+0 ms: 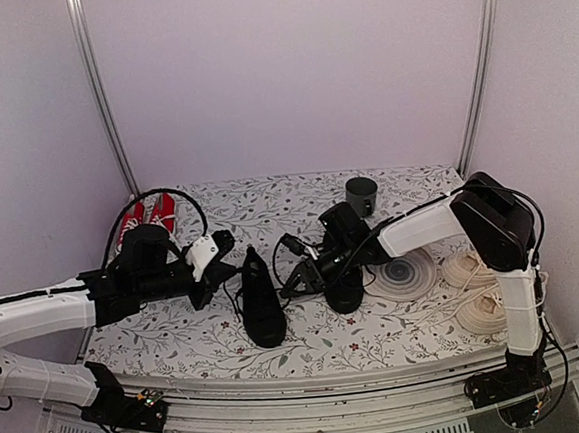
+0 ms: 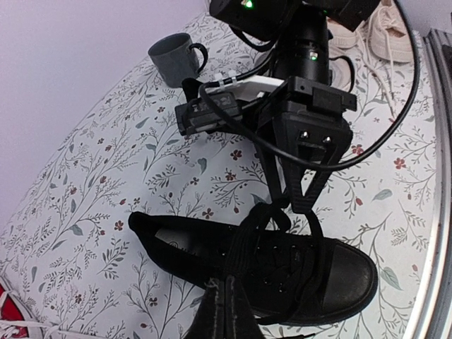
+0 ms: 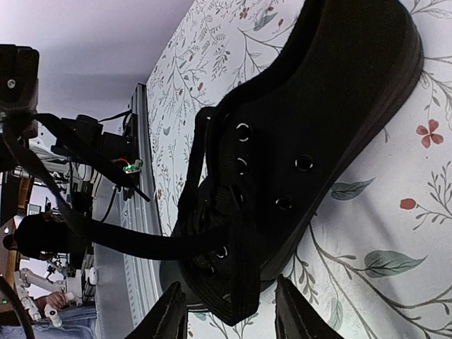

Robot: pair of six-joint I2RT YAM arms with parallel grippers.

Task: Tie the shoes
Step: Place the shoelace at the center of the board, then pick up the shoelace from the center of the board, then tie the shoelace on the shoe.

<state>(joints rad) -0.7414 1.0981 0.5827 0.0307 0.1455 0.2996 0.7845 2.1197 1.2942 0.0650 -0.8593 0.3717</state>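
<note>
One black shoe (image 1: 261,304) lies mid-table with its toe toward the front edge; it also shows in the left wrist view (image 2: 339,275) and the right wrist view (image 3: 339,106). The second black shoe (image 1: 345,287) lies under my right arm. My left gripper (image 1: 224,272) (image 2: 224,311) is shut on a black lace (image 2: 247,247) that hangs slack from the shoe's eyelets (image 3: 120,240). My right gripper (image 1: 291,281) (image 3: 229,311) is open just above the shoe. Its fingers (image 2: 313,191) straddle a fold of lace at the knot without pinching it.
A grey mug (image 1: 361,196) stands at the back. Small red sneakers (image 1: 149,215) sit at the back left. Cream sneakers (image 1: 476,292) and a white round plate (image 1: 404,273) are at the right. The table's metal front rail (image 1: 334,399) runs below the shoes.
</note>
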